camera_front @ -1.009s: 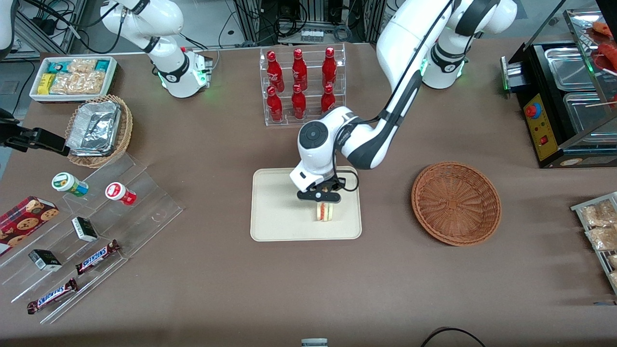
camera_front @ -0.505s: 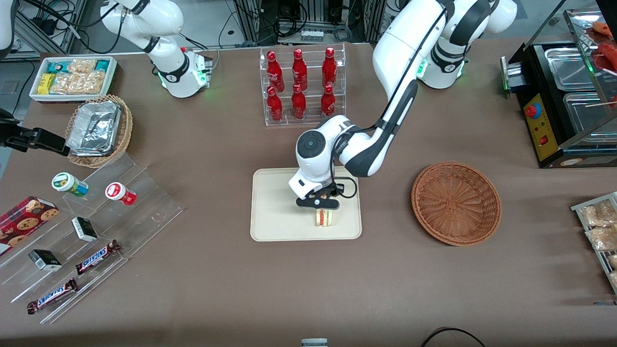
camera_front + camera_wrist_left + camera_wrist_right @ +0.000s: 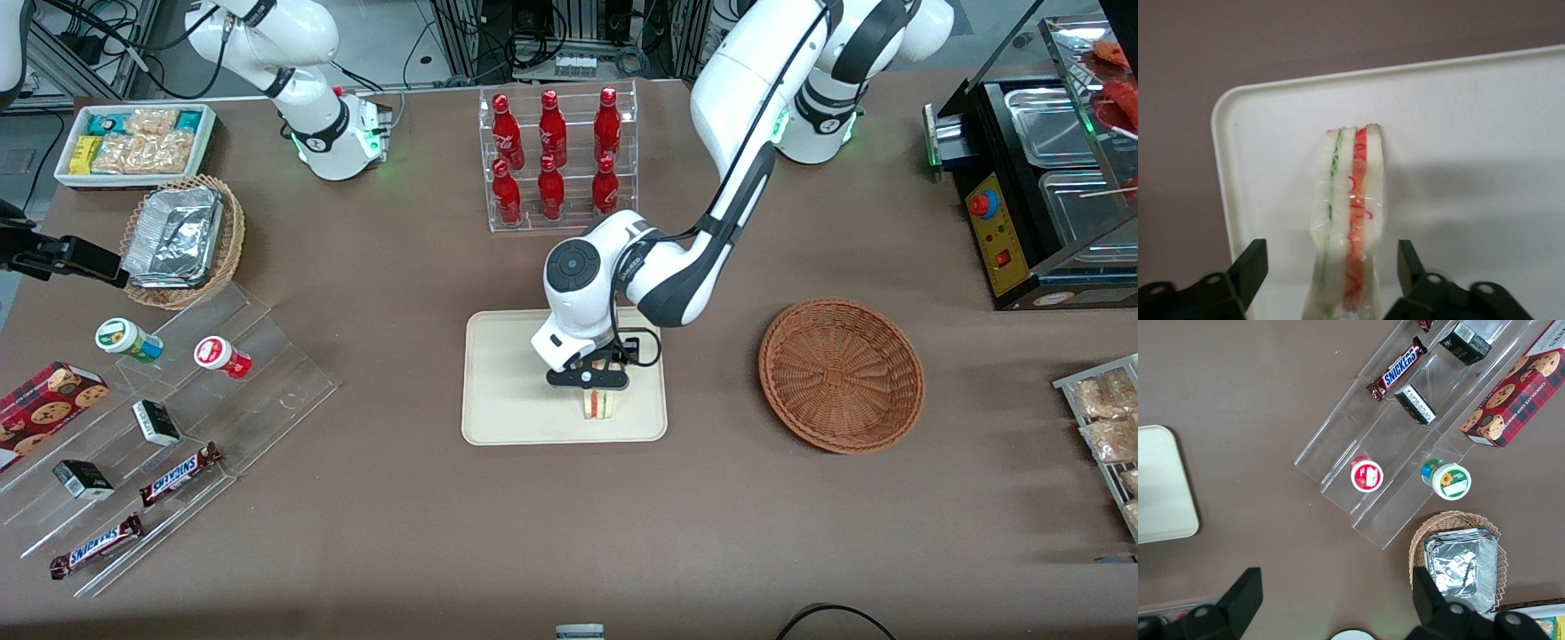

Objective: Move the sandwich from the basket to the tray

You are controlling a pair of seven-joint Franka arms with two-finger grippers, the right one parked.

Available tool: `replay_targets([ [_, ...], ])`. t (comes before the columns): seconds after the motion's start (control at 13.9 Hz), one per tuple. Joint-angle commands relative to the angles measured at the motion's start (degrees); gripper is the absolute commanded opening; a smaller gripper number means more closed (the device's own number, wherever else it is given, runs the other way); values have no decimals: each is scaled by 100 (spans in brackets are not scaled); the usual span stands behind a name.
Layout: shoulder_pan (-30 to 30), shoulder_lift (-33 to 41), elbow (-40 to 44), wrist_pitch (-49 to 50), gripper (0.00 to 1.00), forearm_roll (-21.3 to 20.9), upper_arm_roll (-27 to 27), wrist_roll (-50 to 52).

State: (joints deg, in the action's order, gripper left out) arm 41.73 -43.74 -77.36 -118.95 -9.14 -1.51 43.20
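1. Brown tabletop (image 3: 533,533), lab clutter past its edge farthest from the front camera.
2. tray (image 3: 507,391) lies mid-table, cream, rounded corners, low rim.
3. sandwich (image 3: 598,403) stands on its edge on the tray, about midway between the tray's near and far edges and toward the working arm's end; wrist view shows it wrapped in clear film, green and red filling lines running along the cut edge (image 3: 1350,227).
4. gripper (image 3: 590,380) sits directly over the sandwich, low above the tray.
5. Claw spread wide: in wrist view both fingers (image 3: 1251,263) flank the sandwich with a visible gap each side, not touching it.
6. basket (image 3: 841,373), reddish-brown wicker, on the table toward the working arm's end, well apart from the tray; nothing seen in it.
7. bottle rack (image 3: 556,160) with red bottles stands farther from the front camera than the tray.
8. foil-tray basket (image 3: 182,238) toward the parked arm's end.
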Motion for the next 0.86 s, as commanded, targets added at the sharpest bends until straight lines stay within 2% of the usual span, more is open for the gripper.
replay_targets([
  [0.0,29,277,160,363,100,-105,177,57],
  [0.14,-15,496,160,695,100,-62,300,-74],
  [0.36,-515,892,151,724,100,482,309,-435],
  [0.43,-673,1024,151,750,100,527,318,-627],
  [0.58,-1182,1305,99,1003,100,571,301,-1573],
  [0.79,-1868,1665,99,1557,100,1019,309,-2236],
])
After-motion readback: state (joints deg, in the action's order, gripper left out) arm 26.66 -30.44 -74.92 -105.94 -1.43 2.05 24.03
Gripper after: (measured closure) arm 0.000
